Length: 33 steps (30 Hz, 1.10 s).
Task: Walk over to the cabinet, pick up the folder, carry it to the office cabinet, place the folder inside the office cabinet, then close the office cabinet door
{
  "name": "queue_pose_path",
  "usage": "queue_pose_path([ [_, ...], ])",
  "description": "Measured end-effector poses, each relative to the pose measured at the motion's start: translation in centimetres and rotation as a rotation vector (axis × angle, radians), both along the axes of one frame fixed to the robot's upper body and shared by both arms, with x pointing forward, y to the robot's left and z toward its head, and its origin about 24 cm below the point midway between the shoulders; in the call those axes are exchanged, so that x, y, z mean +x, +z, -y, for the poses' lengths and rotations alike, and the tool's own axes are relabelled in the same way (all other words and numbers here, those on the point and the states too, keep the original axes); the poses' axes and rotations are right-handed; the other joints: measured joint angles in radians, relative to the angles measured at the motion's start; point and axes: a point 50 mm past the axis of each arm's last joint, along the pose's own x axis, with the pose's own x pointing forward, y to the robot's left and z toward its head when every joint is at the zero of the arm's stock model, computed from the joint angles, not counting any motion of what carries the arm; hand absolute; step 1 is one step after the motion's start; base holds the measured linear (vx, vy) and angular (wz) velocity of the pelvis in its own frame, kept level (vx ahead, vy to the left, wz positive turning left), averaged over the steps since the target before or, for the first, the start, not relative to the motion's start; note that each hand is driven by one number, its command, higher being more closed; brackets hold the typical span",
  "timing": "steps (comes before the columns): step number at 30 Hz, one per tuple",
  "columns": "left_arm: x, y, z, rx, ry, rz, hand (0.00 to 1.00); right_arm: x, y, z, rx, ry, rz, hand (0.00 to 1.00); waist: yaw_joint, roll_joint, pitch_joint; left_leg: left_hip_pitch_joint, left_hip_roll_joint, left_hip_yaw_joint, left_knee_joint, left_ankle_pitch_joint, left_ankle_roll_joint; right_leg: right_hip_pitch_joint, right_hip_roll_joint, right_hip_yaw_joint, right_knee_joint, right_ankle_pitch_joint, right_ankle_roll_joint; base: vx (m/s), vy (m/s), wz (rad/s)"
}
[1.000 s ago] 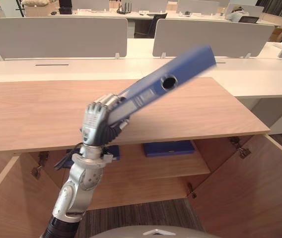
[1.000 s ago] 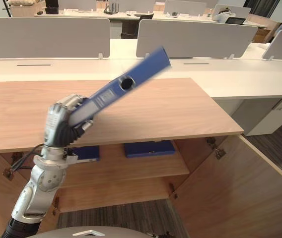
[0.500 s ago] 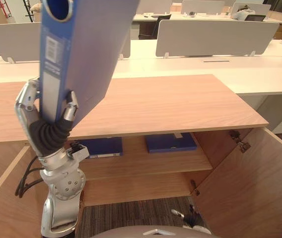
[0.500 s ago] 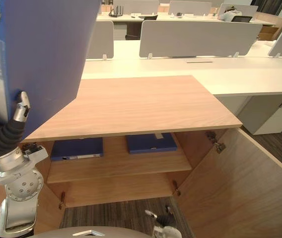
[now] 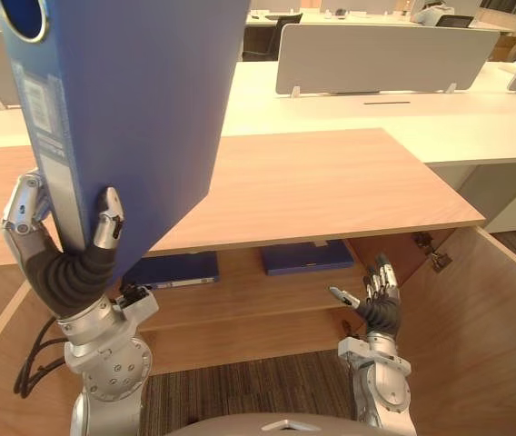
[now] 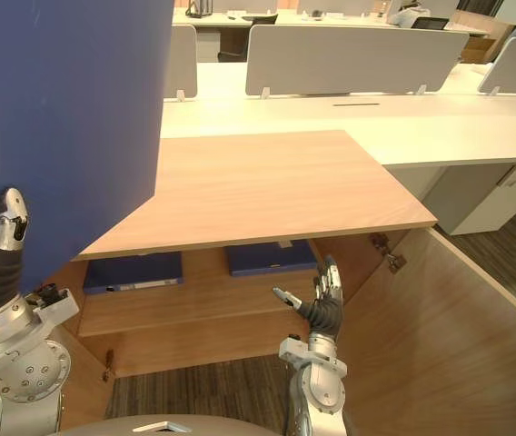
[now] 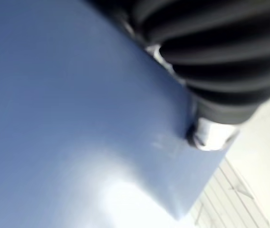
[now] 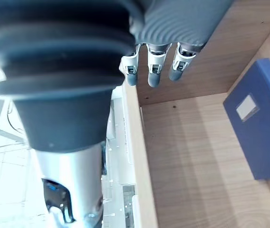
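**Robot holds blue folder upright before open office cabinet**

The robot's left hand (image 5: 69, 263), at 8 o'clock in the head view, is clenched round the lower spine of a blue ring-binder folder (image 5: 140, 109), with the thumb pressed on the cover. The folder stands nearly upright and rises toward 11 o'clock. The finger-hole in its spine is at the top, and it hangs clear of the wooden cabinet top (image 5: 331, 182).

At 5 o'clock the right hand (image 5: 378, 295) is raised with fingers straight and spread, grasping nothing, in front of the cabinet's inner shelf (image 5: 267, 295). A second blue folder (image 5: 181, 270) at 7 o'clock and a third blue folder (image 5: 308, 257) near 6 o'clock lie flat on that shelf.

The cabinet door (image 5: 485, 345) stands open at 4 o'clock. White desks (image 5: 331, 113) with grey divider screens (image 5: 376, 59) run across 12 o'clock.
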Motion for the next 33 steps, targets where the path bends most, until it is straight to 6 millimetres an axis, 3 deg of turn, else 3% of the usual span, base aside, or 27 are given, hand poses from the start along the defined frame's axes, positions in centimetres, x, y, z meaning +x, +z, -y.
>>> queue_pose_path([
  [6, 0.1, -0.2, 0.9, 0.003, -0.087, -0.011, 1.0, 0.3, 3.7, -1.3, 0.001, 0.053, 0.188, 0.0, 0.002, 0.002, 0.013, 0.005, 0.0, 0.005, 0.0, -0.001, -0.001, 0.001, 0.0, 0.004, 0.001, 0.001, 0.001, 0.0, 0.006, -0.02],
  [11, 1.1, -1.5, 1.9, -0.003, -0.194, -0.095, 1.0, 1.9, 7.2, -3.3, 0.003, 0.205, 0.4, 0.0, 0.007, 0.001, 0.014, 0.008, -0.001, 0.011, 0.0, -0.003, -0.002, 0.001, -0.001, 0.01, 0.002, 0.0, -0.003, 0.0, 0.01, -0.03],
  [21, 1.3, -2.0, 3.2, 0.023, -0.323, -0.123, 1.0, 3.4, 10.0, -5.1, -0.022, 0.386, 0.548, 0.0, 0.027, -0.001, 0.012, 0.004, -0.003, 0.0, 0.0, 0.006, 0.008, 0.001, -0.003, 0.001, 0.002, 0.004, 0.005, 0.0, 0.003, 0.02],
  [27, 1.6, -2.3, 3.5, 0.042, -0.365, -0.149, 1.0, 4.0, 10.4, -4.8, -0.003, 0.431, 0.568, 0.0, 0.033, -0.008, 0.008, -0.001, -0.004, -0.006, 0.0, 0.012, 0.01, 0.001, -0.003, -0.003, 0.003, 0.006, 0.007, 0.0, 0.002, 0.04],
  [33, 1.8, -2.7, 3.5, 0.057, -0.377, -0.171, 1.0, 5.5, 8.0, -2.7, 0.056, 0.355, 0.454, 0.0, 0.034, -0.011, 0.005, -0.003, -0.006, -0.011, -0.001, 0.016, 0.011, 0.001, -0.005, -0.008, 0.005, 0.002, 0.004, -0.01, 0.005, 0.01],
])
